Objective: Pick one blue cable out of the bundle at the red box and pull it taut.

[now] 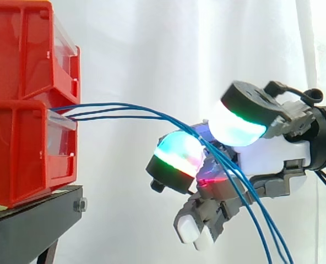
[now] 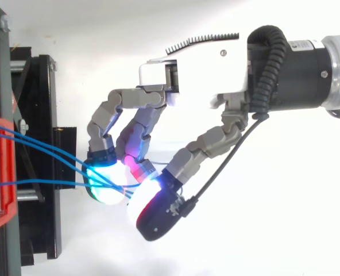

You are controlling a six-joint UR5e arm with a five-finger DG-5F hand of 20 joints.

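Three thin blue cables (image 1: 124,110) leave the gap between the stacked red boxes (image 1: 20,154) and arc rightward into my hand (image 1: 273,154), then droop slack below it toward the bottom edge. From above, the cables (image 2: 43,150) run from the red box (image 2: 0,213) to the glowing fingertips (image 2: 107,184). The hand (image 2: 204,80) reaches in from the right with fingers and thumb curled, their pads around the cables. I cannot tell which single cable, if any, is pinched.
The red boxes rest on a black stand (image 1: 31,220) at the left, whose frame (image 2: 41,115) also shows from above. A white curtain hangs behind everything. Open room lies to the right of the stand, under and around the hand.
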